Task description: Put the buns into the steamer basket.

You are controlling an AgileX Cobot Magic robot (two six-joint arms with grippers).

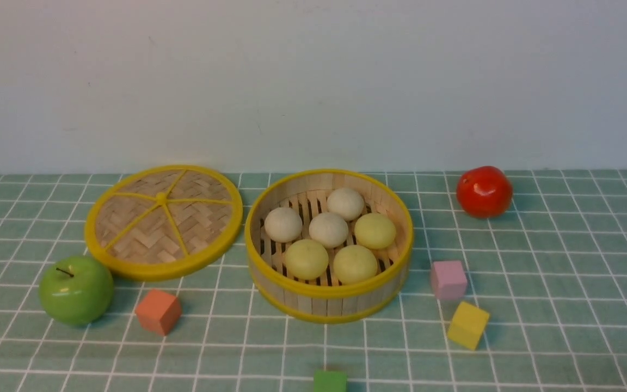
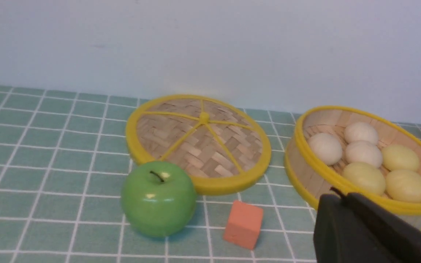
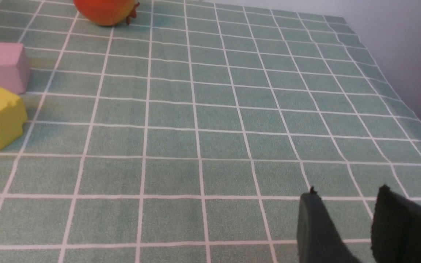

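Green-checked cloth covers the table (image 1: 564, 305), w/ a plain pale wall behind. Among the largest items on it is the flat woven lid (image 1: 163, 220), yellow-rimmed, lying left of centre near the wall. Just beside it on the right, rims almost meeting, stands the steamer basket (image 1: 329, 305), upright, bamboo slat walls & yellow rims. All six buns (image 1: 329, 229) sit inside on the slatted floor: three off-white toward the back/left, three pale yellow-green toward the front/right, packed close together.

Next by size: a glossy green apple (image 1: 76, 290) at front left, touching or nearly touching the lid's near edge, & a red tomato-like fruit (image 1: 484, 191) far right, well apart from the basket. Then the cubes: orange cube (image 1: 158, 311) just right of the apple; pink cube (image 1: 448, 279) near the basket's right side; yellow cube (image 1: 467, 325) just in front of the pink one, tilted; green cube (image 1: 330, 381) at the bottom edge, partly cut off.

Left arm's fingers (image 2: 342, 199) show only in its wrist view, pressed together, empty, raised over the table's left side. Right arm's fingers (image 3: 345, 204) sit apart w/ bare cloth visible between them, holding nothing, over the right part of the table.
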